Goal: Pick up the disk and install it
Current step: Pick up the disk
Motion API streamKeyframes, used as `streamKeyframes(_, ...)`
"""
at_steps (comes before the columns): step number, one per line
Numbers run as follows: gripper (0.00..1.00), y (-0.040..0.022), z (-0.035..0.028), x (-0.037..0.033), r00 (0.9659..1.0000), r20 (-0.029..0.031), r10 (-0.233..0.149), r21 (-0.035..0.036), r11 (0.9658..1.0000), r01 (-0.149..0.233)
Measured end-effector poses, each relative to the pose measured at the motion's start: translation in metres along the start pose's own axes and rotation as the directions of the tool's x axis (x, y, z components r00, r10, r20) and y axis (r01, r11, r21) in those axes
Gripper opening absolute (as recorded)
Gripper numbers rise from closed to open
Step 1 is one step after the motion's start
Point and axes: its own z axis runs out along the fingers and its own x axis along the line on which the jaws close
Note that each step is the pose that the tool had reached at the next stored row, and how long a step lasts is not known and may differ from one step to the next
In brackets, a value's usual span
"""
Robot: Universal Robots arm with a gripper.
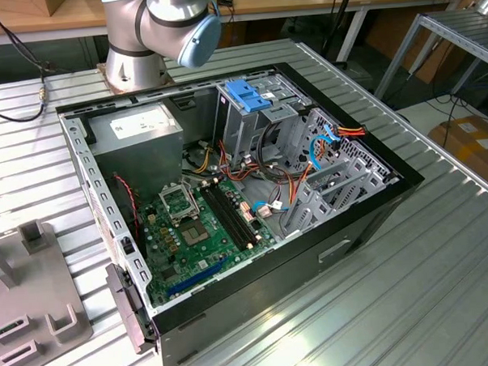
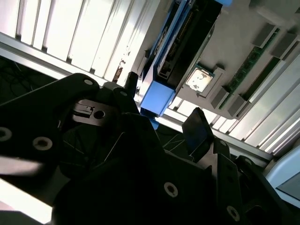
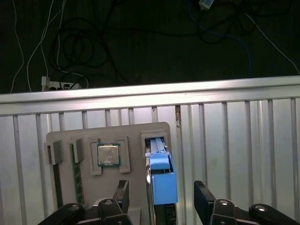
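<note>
The slatted table (image 1: 443, 288) carried an open computer case (image 1: 273, 289). In the first wrist view a grey holder (image 3: 133, 131) kept the disk (image 3: 162, 187) on edge in its slot, beside a chip (image 3: 108, 154). The gripper (image 3: 161, 184) was spread wide, its fingers (image 3: 123, 197) either side of the disk without touching it.

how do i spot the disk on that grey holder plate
On the slatted metal table lies a grey holder plate. The disk stands on edge in its slot beside the square processor chip, straddled by the open gripper; it alone wears a light-blue rail.
</note>
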Motion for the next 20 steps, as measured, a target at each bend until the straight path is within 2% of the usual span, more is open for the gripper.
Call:
streamKeyframes(4,0.66,0.0016,0.0047,0.0,1.0,0.0007,-0.002,0.0064,1.0,0.002)
streamKeyframes(10,0.66,0.0017,0.0048,0.0,1.0,0.0005,-0.002,0.0062,1.0,0.002)
streamKeyframes(12,0.66,0.0017,0.0051,-0.0001,1.0,0.0004,-0.002,0.0022,1.0,0.002)
streamKeyframes(16,0.66,0.0017,0.0049,0.0,1.0,0.0001,-0.002,0.001,1.0,0.002)
streamKeyframes(20,0.66,0.0018,0.0088,0.0,1.0,0.0003,-0.003,0.0016,1.0,0.003)
